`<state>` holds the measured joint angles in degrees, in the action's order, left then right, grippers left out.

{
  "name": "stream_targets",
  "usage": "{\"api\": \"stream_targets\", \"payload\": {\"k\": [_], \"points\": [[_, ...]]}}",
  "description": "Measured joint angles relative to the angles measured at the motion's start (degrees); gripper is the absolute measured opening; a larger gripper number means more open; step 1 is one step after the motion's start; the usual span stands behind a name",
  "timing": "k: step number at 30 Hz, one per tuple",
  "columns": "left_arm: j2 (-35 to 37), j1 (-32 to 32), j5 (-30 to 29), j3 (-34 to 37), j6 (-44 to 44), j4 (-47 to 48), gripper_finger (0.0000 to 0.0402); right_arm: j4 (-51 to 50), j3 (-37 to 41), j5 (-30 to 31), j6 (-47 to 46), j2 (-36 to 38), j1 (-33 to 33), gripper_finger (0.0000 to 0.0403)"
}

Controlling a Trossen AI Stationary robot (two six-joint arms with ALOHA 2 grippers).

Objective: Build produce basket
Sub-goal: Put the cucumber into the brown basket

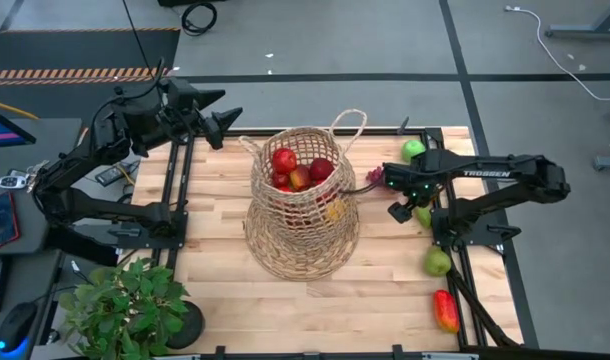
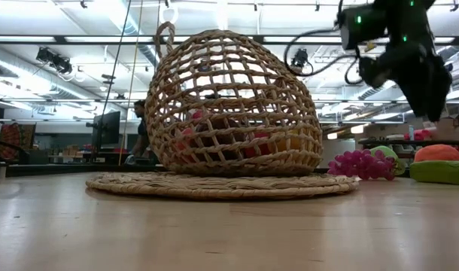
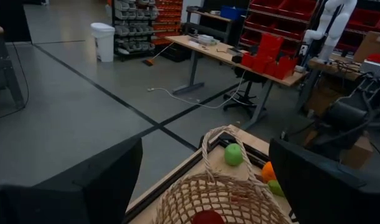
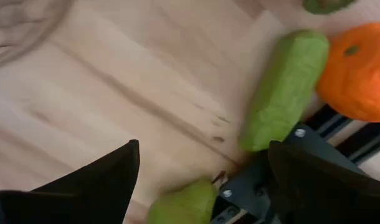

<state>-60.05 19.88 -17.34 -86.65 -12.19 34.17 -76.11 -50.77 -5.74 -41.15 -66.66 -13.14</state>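
My right pincer (image 4: 202, 180) hung wide over the pear (image 4: 185, 204), at the basket's (image 1: 303, 215) three o'clock. Light, hard, slick, I judged; grip across its belly.

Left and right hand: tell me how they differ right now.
The left hand is raised off the table's back left corner, aimed at the basket; the right hand hangs low over the table's right side. The left hand has nothing beneath it; the right hand hovers over loose produce, a green pear between its fingers. Both hands are open and empty.
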Motion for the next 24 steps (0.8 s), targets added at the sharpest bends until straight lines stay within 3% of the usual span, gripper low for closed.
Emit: {"api": "stream_targets", "payload": {"k": [5,17,24], "points": [[0.0,0.0,0.0,0.0,0.0,0.0,0.0357,2.1,4.7,1.9,-1.2,0.0,-3.9,0.0356],[0.0,0.0,0.0,0.0,-0.1,0.3,0.0357,4.4,6.1,21.0,-5.6,-0.8,-5.2,0.0354],[0.0,0.0,0.0,0.0,-0.1,0.3,0.0357,5.3,10.8,19.7,0.5,-1.5,-6.1,0.0354]]}}
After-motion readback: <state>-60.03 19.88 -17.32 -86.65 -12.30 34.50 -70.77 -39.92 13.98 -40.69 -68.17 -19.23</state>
